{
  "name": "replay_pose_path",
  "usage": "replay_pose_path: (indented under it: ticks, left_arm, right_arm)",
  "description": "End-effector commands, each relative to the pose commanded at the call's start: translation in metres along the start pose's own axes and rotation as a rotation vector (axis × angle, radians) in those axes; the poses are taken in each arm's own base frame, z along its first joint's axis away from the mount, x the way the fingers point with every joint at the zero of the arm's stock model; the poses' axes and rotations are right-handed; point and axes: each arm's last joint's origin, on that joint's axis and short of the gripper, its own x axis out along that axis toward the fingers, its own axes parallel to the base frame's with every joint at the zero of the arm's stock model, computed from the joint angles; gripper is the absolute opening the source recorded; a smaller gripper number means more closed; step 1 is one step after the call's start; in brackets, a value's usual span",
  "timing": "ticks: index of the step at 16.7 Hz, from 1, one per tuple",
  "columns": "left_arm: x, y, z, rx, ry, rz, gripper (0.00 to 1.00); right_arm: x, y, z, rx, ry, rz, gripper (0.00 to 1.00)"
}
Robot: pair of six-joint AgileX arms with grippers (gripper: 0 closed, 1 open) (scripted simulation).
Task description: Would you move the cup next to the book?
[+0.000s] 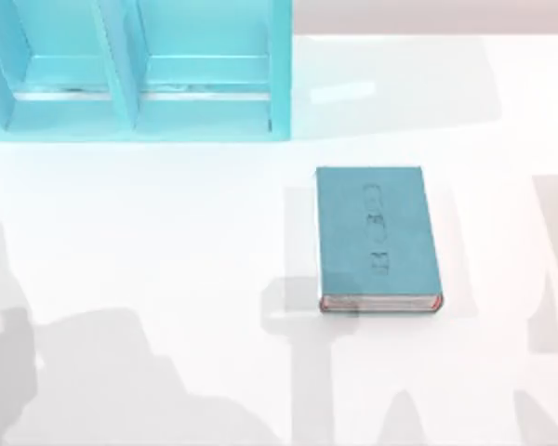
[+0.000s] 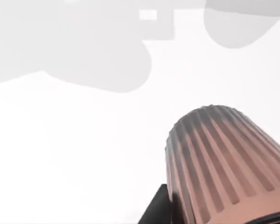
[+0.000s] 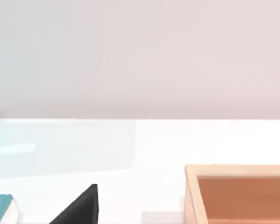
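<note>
The book [image 1: 378,238] lies flat on the white bench [image 1: 149,242], a little right of centre in the top view, closed, teal cover up with faint pressed lettering running along it. Its pale page edges with reddish corners face the near side. Behind it and to the left, at the far edge of the bench, stands a larger teal shelf unit [image 1: 130,70] with open compartments, well apart from the book. Grey shadows of the arms fall across the near part of the bench.

The cup [image 2: 219,163] appears close up in the left wrist view: a ribbed, pinkish-copper cylinder seen from the side and tilted in the picture, with white bench behind it. A dark finger [image 2: 156,207] of the left hand sits right against the cup's lower side, so the left hand looks to be grasping the cup, though only a sliver of that finger is visible and I can't be fully sure of the grip.

From the right wrist view, a dark finger tip [image 3: 81,205] of the right hand pokes into the picture; I cannot tell its state. Beyond it are a corner of the book [image 3: 2,210] and an open wooden box [image 3: 238,193] with a light rim and orange-brown inside, resting on the bench.
</note>
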Motion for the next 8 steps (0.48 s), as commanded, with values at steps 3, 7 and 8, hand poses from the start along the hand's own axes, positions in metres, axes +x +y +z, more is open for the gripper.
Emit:
replay_pose_path:
  ticks: [3,7,8]
  left_arm:
    - [-0.005,0.031,0.043,-0.155,0.000,-0.036,0.00]
    - [-0.005,0.058,0.120,-0.425,0.024,-0.087,0.00]
    - [-0.005,0.061,0.141,-0.503,0.033,-0.094,0.00]
  right_arm:
    - [0.000,0.000,0.000,0.000,0.000,0.000,1.00]
    - [0.000,0.000,0.000,0.000,0.000,0.000,1.00]
    - [0.000,0.000,0.000,0.000,0.000,0.000,1.00]
